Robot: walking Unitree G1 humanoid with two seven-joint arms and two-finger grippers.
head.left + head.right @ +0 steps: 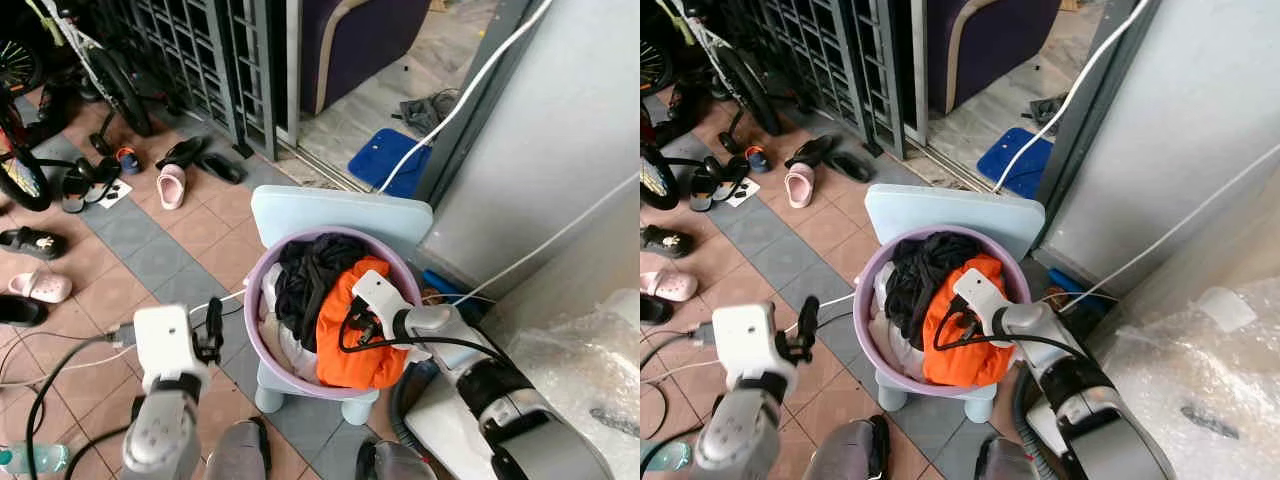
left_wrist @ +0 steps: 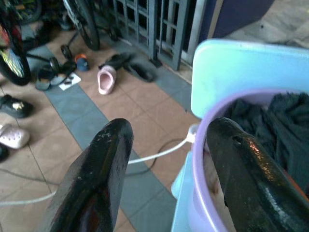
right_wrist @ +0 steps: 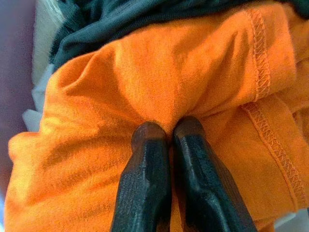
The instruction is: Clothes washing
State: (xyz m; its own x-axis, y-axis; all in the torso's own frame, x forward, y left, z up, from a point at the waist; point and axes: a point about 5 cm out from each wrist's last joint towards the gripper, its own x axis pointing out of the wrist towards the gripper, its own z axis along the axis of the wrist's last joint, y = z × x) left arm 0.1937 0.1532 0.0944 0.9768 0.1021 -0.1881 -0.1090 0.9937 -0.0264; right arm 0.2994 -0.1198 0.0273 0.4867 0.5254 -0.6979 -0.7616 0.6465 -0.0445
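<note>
left eye view: the right gripper [image 1: 352,325] reaches in from 5 o'clock, its silver forearm angled up toward the purple basket [image 1: 262,270], fingers buried in the orange garment [image 1: 350,345]. the left gripper [image 1: 213,325] is raised at 7 o'clock, just outside the basket's rim on the robot's left, touching nothing. the basket sits on a pale blue stool [image 1: 330,212] over a floor of terracotta and grey tiles [image 1: 150,250]. a black garment [image 1: 305,270] lies at the basket's 12 o'clock side, white cloth [image 1: 275,320] at its 9 o'clock side, the orange garment at 4 o'clock. sandals and a pink slipper [image 1: 171,186] lie at 10 o'clock, a metal grille gate [image 1: 200,50] at 12 o'clock, a blue mat [image 1: 390,160] at 1 o'clock, a white cable [image 1: 470,90] running up the grey wall at 2 o'clock.

right eye view: same layout. clear plastic wrap [image 1: 1200,370] lies at 4 o'clock.

left wrist view: the 2 black fingers [image 2: 101,174] stand wide apart and empty. the basket rim passes just beside 1 finger; the stool's back and the black garment lie beyond.

right wrist view: the 2 fingers [image 3: 147,179] are pressed narrowly together, pinching a fold of the orange garment between their tips. dark cloth lies beyond it.
</note>
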